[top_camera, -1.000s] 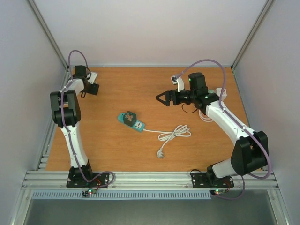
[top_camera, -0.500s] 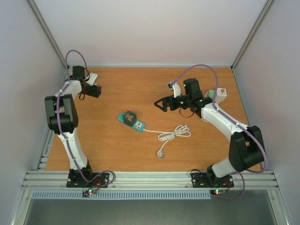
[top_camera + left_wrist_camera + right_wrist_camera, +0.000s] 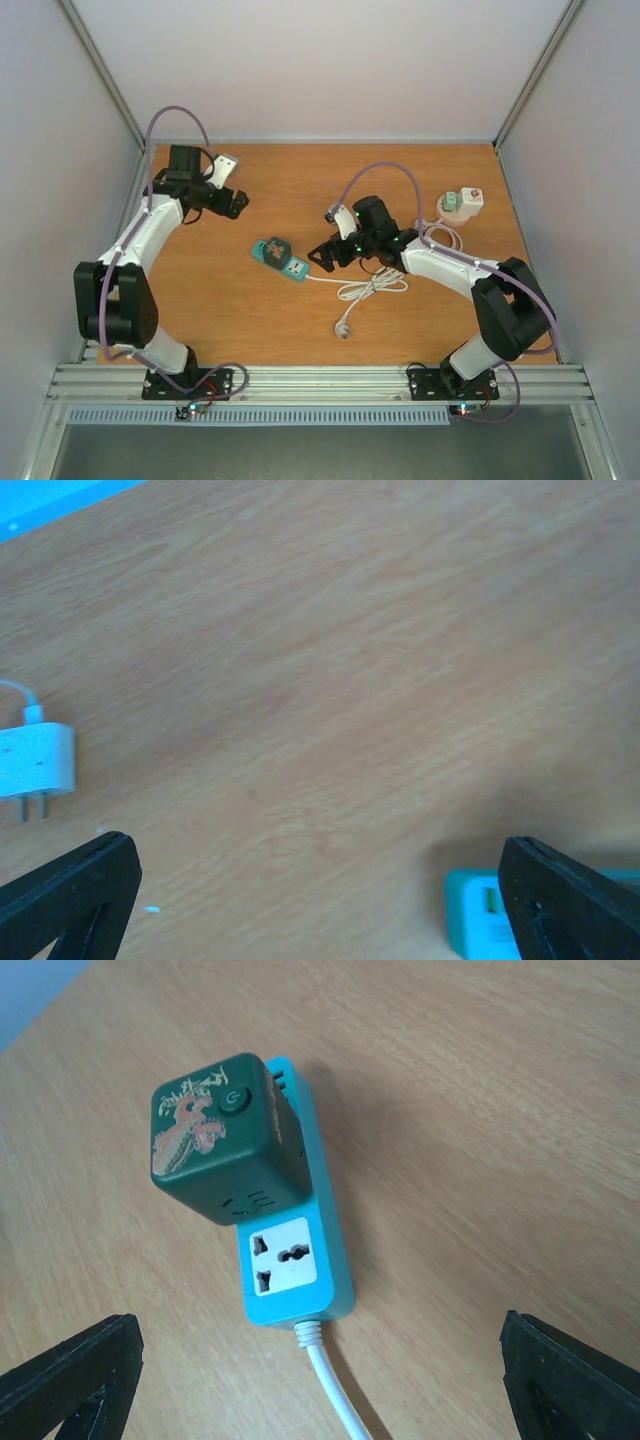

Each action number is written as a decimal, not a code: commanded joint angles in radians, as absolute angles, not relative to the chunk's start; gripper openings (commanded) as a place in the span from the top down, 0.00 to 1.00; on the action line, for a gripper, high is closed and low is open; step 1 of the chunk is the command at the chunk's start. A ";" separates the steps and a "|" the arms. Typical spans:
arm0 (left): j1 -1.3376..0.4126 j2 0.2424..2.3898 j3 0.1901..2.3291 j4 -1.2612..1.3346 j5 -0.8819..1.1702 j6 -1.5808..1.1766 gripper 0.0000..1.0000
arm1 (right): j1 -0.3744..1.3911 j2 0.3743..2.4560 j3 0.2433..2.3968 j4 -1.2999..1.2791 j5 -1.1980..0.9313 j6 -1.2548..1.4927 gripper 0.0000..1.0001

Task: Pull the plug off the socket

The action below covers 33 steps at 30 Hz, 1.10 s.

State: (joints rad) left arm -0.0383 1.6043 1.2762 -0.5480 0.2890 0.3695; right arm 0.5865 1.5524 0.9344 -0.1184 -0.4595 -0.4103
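Observation:
A teal power strip (image 3: 284,259) lies mid-table with a dark green cube plug (image 3: 271,247) seated in its far-left socket. In the right wrist view the strip (image 3: 295,1260) and the green plug (image 3: 215,1140) lie ahead, between my wide-open fingers. My right gripper (image 3: 318,259) is open and empty, just right of the strip's cable end (image 3: 320,1390). My left gripper (image 3: 238,205) is open and empty, up and left of the strip. Its view shows only a teal corner of the strip (image 3: 480,920) by the right finger (image 3: 565,900).
The strip's white cable (image 3: 372,285) coils to the right and ends in a loose plug (image 3: 342,328). White adapters with a cord (image 3: 462,203) sit at the back right. A white two-prong adapter (image 3: 35,762) shows at the left edge of the left wrist view.
My right arm has swung left and down to the strip's cable end. My left arm has left the back-left corner and moved right towards the strip. The strip has not moved.

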 commanded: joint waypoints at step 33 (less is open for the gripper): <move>-0.513 1.473 0.989 -0.511 0.070 0.184 0.07 | 0.624 1.612 0.816 0.060 -0.406 -0.442 0.03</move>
State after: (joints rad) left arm -0.4927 1.4479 0.9974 -0.5560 0.1246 0.1921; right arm 0.6167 1.6035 0.8371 -0.0017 -0.4042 -0.4454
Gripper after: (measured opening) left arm 0.936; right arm 0.971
